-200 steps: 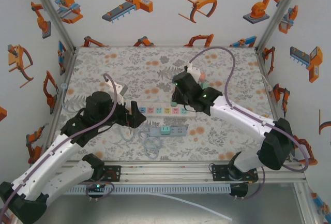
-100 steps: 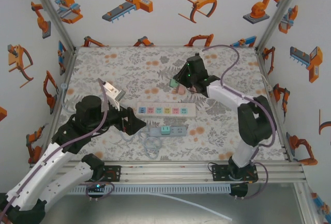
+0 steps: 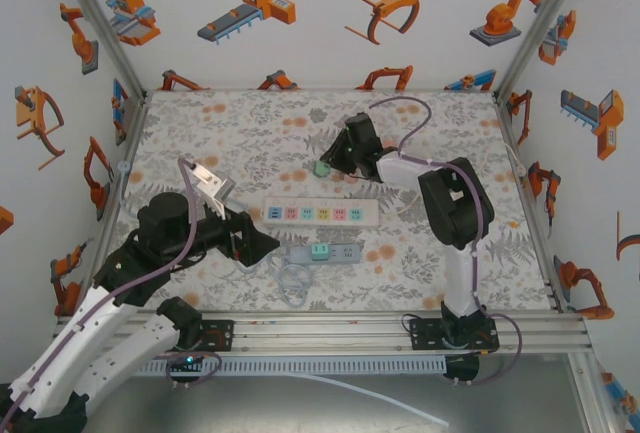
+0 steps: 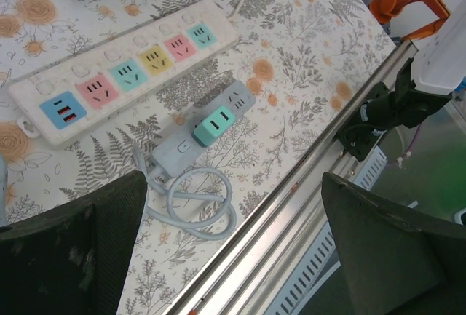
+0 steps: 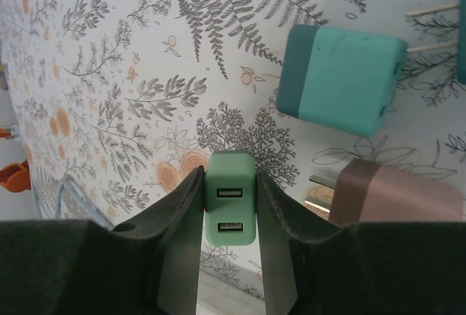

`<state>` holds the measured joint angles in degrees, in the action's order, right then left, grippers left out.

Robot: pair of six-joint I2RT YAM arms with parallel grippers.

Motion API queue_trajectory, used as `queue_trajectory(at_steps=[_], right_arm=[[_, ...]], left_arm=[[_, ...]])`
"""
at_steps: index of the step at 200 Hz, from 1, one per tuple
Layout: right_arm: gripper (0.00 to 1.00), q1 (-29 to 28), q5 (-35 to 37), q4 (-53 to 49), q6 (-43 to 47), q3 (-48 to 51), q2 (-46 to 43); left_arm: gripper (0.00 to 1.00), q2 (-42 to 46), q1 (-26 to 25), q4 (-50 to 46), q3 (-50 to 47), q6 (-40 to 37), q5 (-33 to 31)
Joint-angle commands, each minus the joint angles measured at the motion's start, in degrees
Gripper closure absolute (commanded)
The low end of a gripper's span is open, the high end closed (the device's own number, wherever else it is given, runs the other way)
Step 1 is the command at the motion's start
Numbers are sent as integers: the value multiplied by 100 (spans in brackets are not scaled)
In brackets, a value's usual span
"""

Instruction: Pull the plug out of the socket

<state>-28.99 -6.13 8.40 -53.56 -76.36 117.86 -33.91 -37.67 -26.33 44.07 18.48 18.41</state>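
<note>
My right gripper (image 5: 230, 222) is shut on a small green plug (image 5: 230, 206) with two USB ports, its fingers pressing both sides. In the top view the right gripper (image 3: 333, 160) holds that green plug (image 3: 320, 167) low over the table, beyond the white socket strip (image 3: 320, 213). The strip's coloured sockets (image 4: 131, 75) stand bare. My left gripper (image 3: 262, 241) is open with nothing between its fingers, near the left end of a grey socket strip (image 3: 322, 252). A teal plug (image 4: 215, 121) sits in that grey strip. The left gripper (image 4: 233, 249) hangs above the table.
A teal plug (image 5: 342, 78) and a brown plug (image 5: 393, 195) lie loose on the floral table beside the held one. The grey strip's coiled cable (image 4: 193, 202) lies near the metal front rail (image 4: 306, 184). Patterned walls close in the left, right and far sides.
The right gripper has carried the green plug away from the white strip to the far side and left. The left gripper has barely moved.
</note>
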Motion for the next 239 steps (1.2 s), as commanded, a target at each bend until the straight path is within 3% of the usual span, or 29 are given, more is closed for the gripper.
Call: queue_trajectory(at_steps=[1, 63, 171, 239], right_arm=[[83, -1, -81, 201, 10, -115, 94], [59, -1, 41, -11, 199, 6, 118], [53, 8, 278, -138, 569, 235, -319], [52, -1, 473, -206, 1300, 696, -1621]], left_arm=[[3, 29, 4, -50, -62, 34, -81], [3, -194, 1, 35, -74, 103, -66], [3, -187, 4, 84, -195, 209, -307], [3, -307, 3, -172, -214, 535, -964]])
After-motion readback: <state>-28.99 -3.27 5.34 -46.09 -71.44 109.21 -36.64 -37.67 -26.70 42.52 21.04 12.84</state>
